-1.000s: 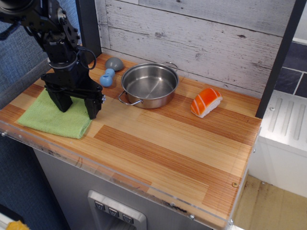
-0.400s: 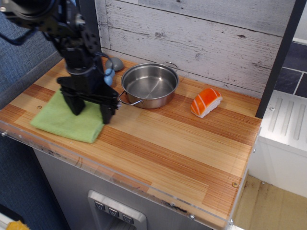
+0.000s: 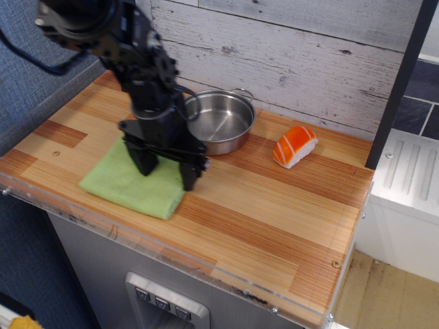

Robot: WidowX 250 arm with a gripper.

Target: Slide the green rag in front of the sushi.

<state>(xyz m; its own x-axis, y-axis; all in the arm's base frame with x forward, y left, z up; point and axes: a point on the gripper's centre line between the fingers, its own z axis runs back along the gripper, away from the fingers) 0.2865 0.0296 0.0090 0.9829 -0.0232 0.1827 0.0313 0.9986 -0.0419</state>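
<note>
Now fingers (image 3: 168, 170) spread apart, both tips pressed down on rag (image 3: 130, 181). Rag flat on bench (image 3: 274, 219), left-front of pot (image 3: 218, 121), one edge near bench front. Sushi (image 3: 295, 145) right of pot, well apart from rag. Arm hides pot's left rim.

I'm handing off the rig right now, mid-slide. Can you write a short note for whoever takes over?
Tool: open, fingers spread and pressed down on the green rag, one near its middle, one at its right edge.
Green rag: flat at the front left of the counter, in front of the steel pot.
Sushi: right of the pot, untouched.
Done: the rag has been dragged part of the way right.
Left: keep sliding it right until it lies in front of the sushi, then lift off.
</note>
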